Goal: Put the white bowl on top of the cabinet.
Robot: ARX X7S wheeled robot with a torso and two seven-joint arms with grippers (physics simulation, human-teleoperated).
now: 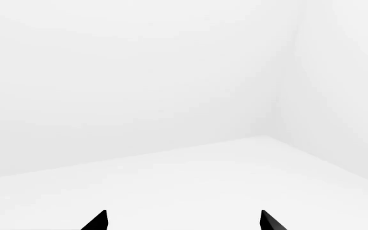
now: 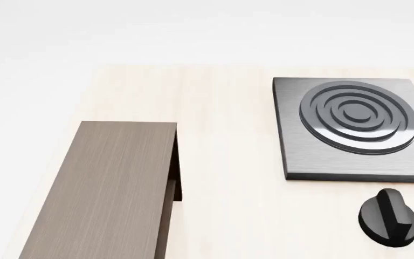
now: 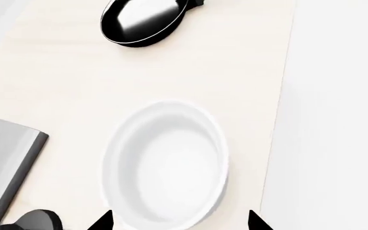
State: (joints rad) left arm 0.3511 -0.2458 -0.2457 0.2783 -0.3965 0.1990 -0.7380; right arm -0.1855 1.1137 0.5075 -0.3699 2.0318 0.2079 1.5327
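Only the right wrist view shows the one white bowl [image 3: 165, 167], upright on the table [image 3: 63, 86] beneath the right end effector [image 3: 178, 221], fingertips spread wide, empty. One pan [image 3: 142, 21] is cropped. Head view: one cabinet [image 2: 106, 189], one stove plate [image 2: 354, 127], one knob [image 2: 388, 217]. Left end effector [image 1: 184, 220] spread wide, empty.

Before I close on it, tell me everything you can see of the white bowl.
The white bowl shows only in the right wrist view: deep, glossy white, ceramic-looking, with straight walls and a thick rounded rim. It stands upright and empty on the pale wooden table, near its edge, touching nothing else. The right gripper hangs above it, fingertips apart either side of the near rim, not yet gripping.
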